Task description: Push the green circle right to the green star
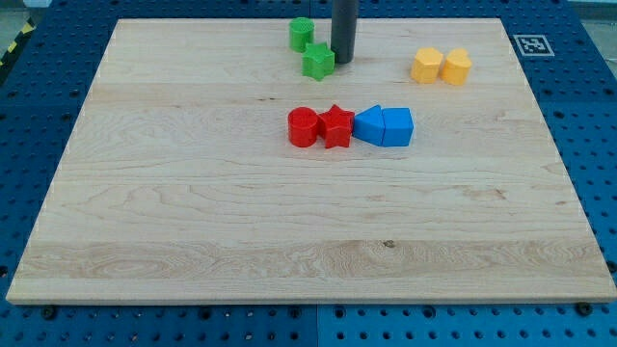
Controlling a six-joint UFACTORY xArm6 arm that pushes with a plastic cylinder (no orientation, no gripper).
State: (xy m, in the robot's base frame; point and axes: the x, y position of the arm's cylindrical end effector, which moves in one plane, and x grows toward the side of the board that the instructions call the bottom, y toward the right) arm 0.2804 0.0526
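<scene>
Board: pale wood, visible grain and a few small dark knots, smooth matt finish.
Table: blue surface with a regular grid of small holes, slight sheen, looks like painted metal or plastic.
Rod: dark, smooth, faint gloss down its length; my tip looks the same.
Green circle and green star: solid-coloured plastic by the look, smooth, soft sheen.
Red blocks: same plastic look, smooth, lightly glossy on top.
Blue blocks: smooth plastic look, flat faces catching light.
Yellow blocks: smooth plastic look, near matt.
Marker, far right: black-and-white print, flat and matt.
</scene>
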